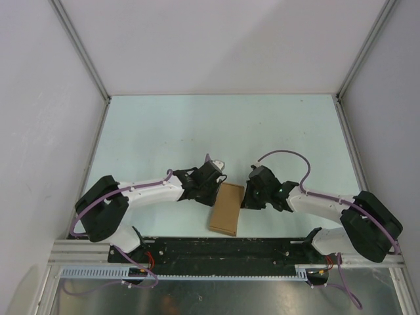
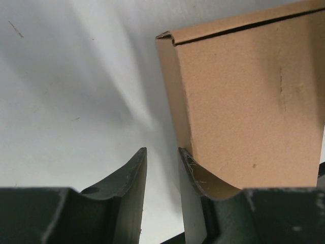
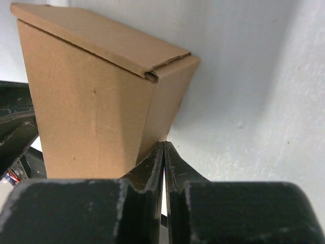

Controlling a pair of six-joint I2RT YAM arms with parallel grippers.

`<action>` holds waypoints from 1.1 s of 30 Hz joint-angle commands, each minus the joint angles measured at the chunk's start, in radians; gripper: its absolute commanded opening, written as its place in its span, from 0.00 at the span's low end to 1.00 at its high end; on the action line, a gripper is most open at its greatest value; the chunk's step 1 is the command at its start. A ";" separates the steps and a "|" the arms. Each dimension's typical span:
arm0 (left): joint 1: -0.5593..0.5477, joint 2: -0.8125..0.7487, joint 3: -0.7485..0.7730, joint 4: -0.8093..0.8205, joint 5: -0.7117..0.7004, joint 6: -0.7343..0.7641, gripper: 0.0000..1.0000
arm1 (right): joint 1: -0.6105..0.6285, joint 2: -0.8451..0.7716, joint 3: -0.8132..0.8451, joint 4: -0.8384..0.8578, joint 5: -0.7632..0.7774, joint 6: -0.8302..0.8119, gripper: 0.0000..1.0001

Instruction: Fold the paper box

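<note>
The paper box [image 1: 226,209] is a closed, brown rectangular box lying on the pale table between my two grippers, near the front edge. My left gripper [image 1: 220,182] sits at the box's far left corner. In the left wrist view its jaws [image 2: 162,150] stand a little apart with only table between them, and the box [image 2: 244,101] lies against the outside of the right finger. My right gripper [image 1: 247,197] is at the box's right side. In the right wrist view its jaws [image 3: 164,144] are shut on nothing, tips touching the foot of the box [image 3: 91,101].
A black mounting rail [image 1: 223,251] runs along the near edge just in front of the box. White walls with metal posts [image 1: 82,46] enclose the pale table [image 1: 223,125] on three sides.
</note>
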 commanded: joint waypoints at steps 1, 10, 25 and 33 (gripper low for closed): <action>-0.026 -0.002 0.015 0.156 0.138 -0.069 0.36 | -0.027 0.019 0.073 0.277 -0.114 0.015 0.08; 0.003 -0.092 -0.082 0.145 0.049 -0.095 0.37 | -0.082 -0.079 0.143 -0.122 0.085 -0.117 0.11; -0.049 -0.204 -0.182 0.148 0.013 -0.207 0.37 | 0.024 -0.229 0.054 -0.406 0.192 -0.088 0.14; -0.140 -0.238 -0.209 0.156 -0.015 -0.318 0.36 | 0.082 -0.269 0.020 -0.394 0.127 -0.063 0.12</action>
